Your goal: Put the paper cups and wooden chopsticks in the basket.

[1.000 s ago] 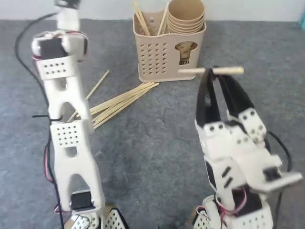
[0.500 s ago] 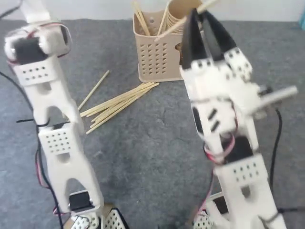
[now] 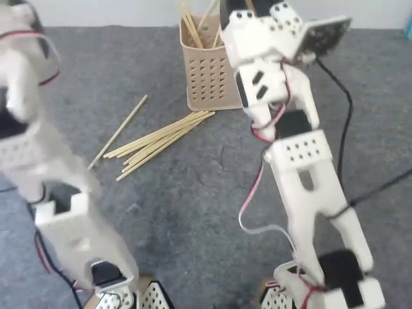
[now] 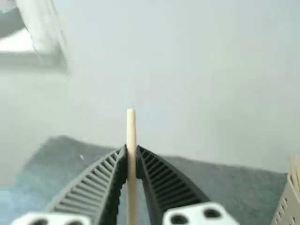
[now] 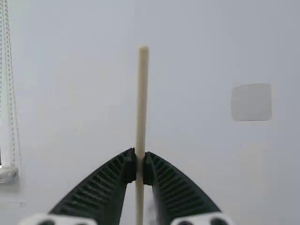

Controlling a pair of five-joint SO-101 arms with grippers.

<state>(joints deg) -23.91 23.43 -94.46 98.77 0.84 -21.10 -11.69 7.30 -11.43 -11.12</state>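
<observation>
The right claw [image 5: 139,157] is pinched tight on a wooden chopstick [image 5: 142,103], gripped partway along so a long end stands out past the jaws toward the wall. In the high view the right arm [image 3: 270,45] reaches over the back of the beige basket [image 3: 207,74], where several upright chopsticks [image 3: 191,26] already stand.

The left claw [image 4: 131,152] is likewise closed on a second chopstick [image 4: 131,133], held up off the grey desk [image 3: 212,193], with the basket's corner off to one side. A loose bundle of chopsticks [image 3: 158,138] and one stray chopstick [image 3: 121,127] lie on the desk beside the basket.

The step in hand looks like dropping the right arm's stick into the basket. To do it well, tip the wrist until the stick points down into an open compartment, lower it until the end is below the rim, and only then let the jaws part. Approach slowly, since the upright sticks could deflect it outward. The left arm [image 3: 32,148] is best held back until the right one clears.
</observation>
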